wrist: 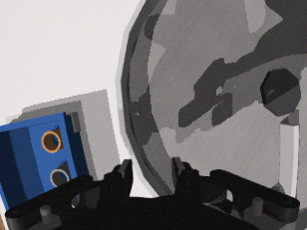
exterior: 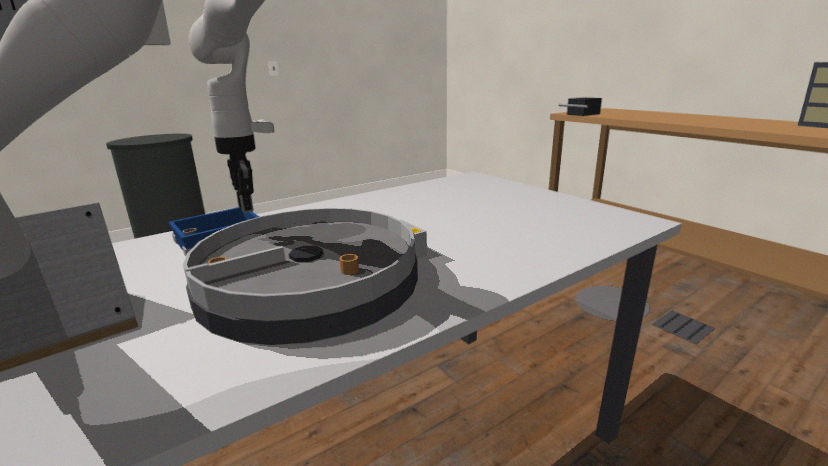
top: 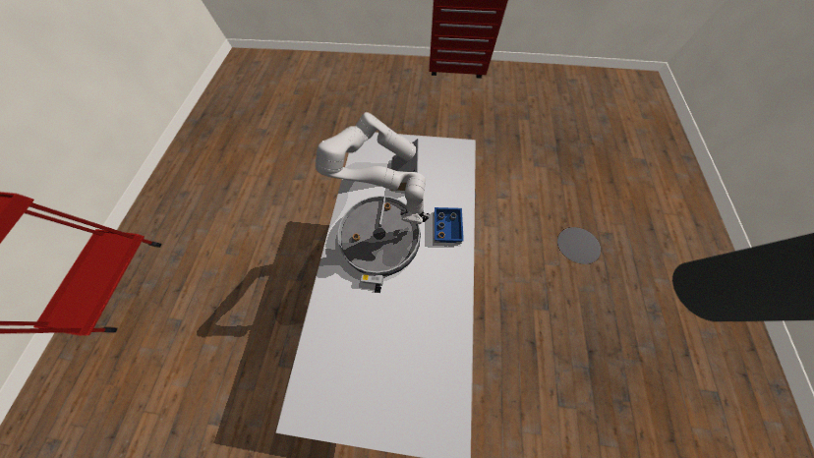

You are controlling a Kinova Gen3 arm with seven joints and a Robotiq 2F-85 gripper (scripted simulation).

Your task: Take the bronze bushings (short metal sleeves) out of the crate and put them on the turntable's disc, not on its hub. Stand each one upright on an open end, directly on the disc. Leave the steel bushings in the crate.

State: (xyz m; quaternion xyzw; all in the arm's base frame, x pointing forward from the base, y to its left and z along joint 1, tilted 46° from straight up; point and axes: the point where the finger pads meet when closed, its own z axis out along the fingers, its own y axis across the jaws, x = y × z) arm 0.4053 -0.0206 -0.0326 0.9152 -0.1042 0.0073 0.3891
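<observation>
White tabletop [top: 398,341] [exterior: 463,208] [wrist: 50,44] below; my empty, part-spread pincer [top: 425,217] [exterior: 246,206] [wrist: 152,168] is off to one side of the short bronze sleeve [top: 441,237] [wrist: 44,141], seven o'clock from above in the blue oblong crate [top: 462,227] [exterior: 202,232] [wrist: 35,120].

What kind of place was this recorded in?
Probably a workshop or light assembly area: a red drawer cabinet by the wall, a wooden workbench along another wall, and a robot arm at a table with a turntable and a blue crate of bushings.
</observation>
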